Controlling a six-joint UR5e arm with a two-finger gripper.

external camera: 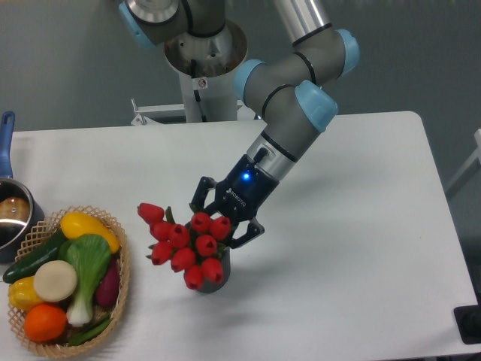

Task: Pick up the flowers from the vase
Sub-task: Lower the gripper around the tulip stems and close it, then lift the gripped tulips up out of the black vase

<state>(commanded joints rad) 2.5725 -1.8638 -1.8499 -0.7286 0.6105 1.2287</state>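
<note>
The flowers (180, 242), a bunch of red tulip buds with green leaves, lean left and spill over the vase (220, 278). Only a sliver of the vase's dark grey side shows under the buds. My gripper (216, 228) reaches down from the upper right into the right side of the bunch, just above the vase mouth. Its jaws have closed in on either side of the stems. The fingertips are hidden among the buds, so I cannot see any contact with the stems.
A wicker basket (120, 289) of vegetables sits at the front left, close to the bunch. A blue-handled pot (10, 210) stands at the left edge. The arm's base (203, 68) rises behind the table.
</note>
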